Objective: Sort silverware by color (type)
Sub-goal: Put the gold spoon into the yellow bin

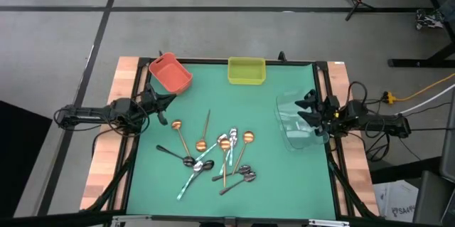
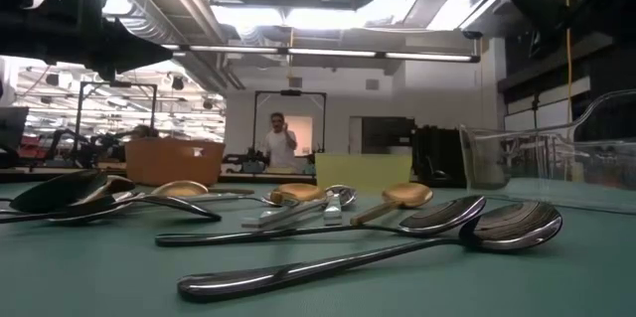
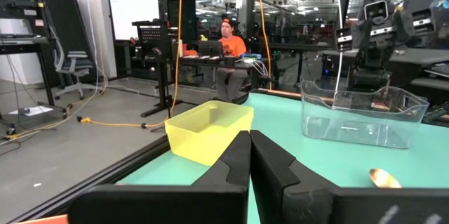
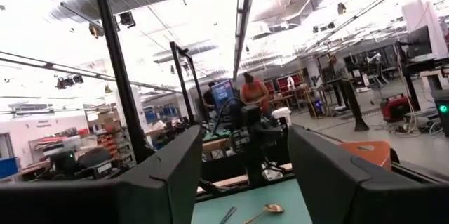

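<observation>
Meanwhile, the right end effector (image 1: 311, 112) gapes empty above the clear bin (image 1: 293, 122); the left end effector (image 1: 162, 108) waits closed, spoons (image 1: 213, 154) on the worktop (image 1: 234, 99).

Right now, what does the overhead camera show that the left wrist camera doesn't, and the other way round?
Only the high view shows all of the orange bin and the whole pile of spoons mid-table, with the left gripper beside that bin. Only the left wrist view shows a seated person beyond the table. Both show the yellow bin, the clear bin and the open right gripper above it.
</observation>
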